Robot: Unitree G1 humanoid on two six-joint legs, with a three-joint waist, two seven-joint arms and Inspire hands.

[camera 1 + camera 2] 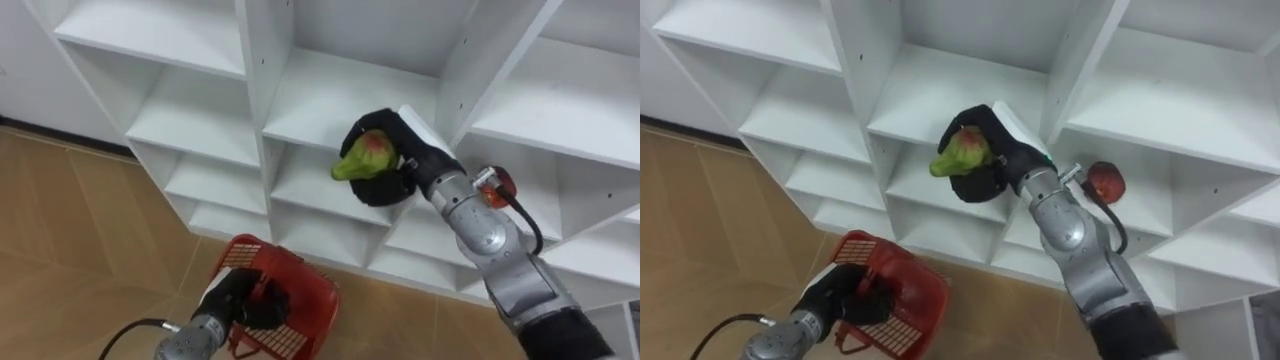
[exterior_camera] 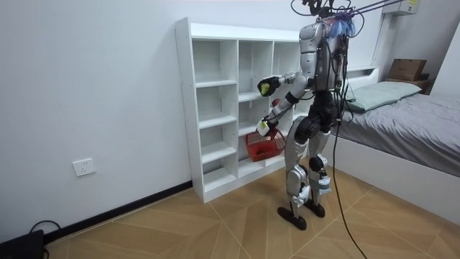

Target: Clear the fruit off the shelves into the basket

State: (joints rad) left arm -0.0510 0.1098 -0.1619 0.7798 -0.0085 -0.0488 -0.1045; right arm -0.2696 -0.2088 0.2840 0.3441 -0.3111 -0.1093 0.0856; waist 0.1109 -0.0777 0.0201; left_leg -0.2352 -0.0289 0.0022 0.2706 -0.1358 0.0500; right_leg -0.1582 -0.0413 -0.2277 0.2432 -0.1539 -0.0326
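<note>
Gripping green fruit (image 1: 360, 158) mid-frame with my right hand (image 1: 402, 172); next, into the basket (image 1: 312, 285) my left hand (image 1: 243, 300) holds.

White closet (image 1: 1080, 60) of open shelves stands on the wood floor (image 1: 700, 230) against the wall (image 2: 108, 72), in front of me. One red fruit (image 1: 1105, 182) rests on a shelf in its right column.

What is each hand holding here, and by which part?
The right hand grips a green fruit, fingers curled round its body. The left hand holds the red basket by its handle.
</note>
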